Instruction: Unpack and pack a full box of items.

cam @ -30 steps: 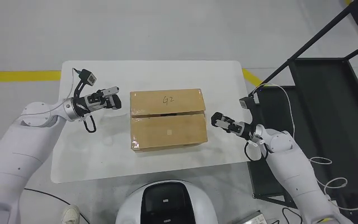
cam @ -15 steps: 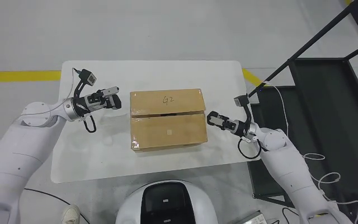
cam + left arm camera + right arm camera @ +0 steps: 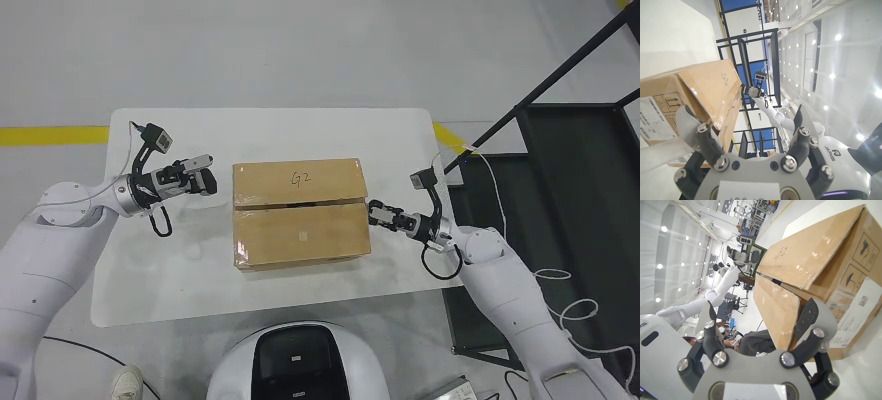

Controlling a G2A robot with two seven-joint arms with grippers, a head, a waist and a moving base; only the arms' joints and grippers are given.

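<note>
**Box shut on worktop; both tools open at its ends**

Left tool (image 3: pixel 203 178) stands just beside the box's (image 3: pixel 300 215) left end, jaws apart, holding nothing. The box sits upright on the worktop (image 3: pixel 160 280). Its far flap (image 3: pixel 298 180) and near flap (image 3: pixel 300 232) are folded down but unsealed, with a dark slit along the seam. Right tool (image 3: pixel 376 213) is at the box's right end, jaws apart.

Judgement: the step in hand is opening the flaps. The right tool should close squarely on the near flap's corner, then swing it up and outward about its fold rather than pull straight. A straight pull could drag the box. The left tool could brace the left end or take the far flap.

The top view gives the flanking layout but leaves the right tool's contact unclear. The right wrist view settles it: the near flap's corner already lies between the jaws, unclamped. The left wrist view adds the far flap's lifted end, torn tape and a label (image 3: pixel 655 113) on the box's left end.
</note>
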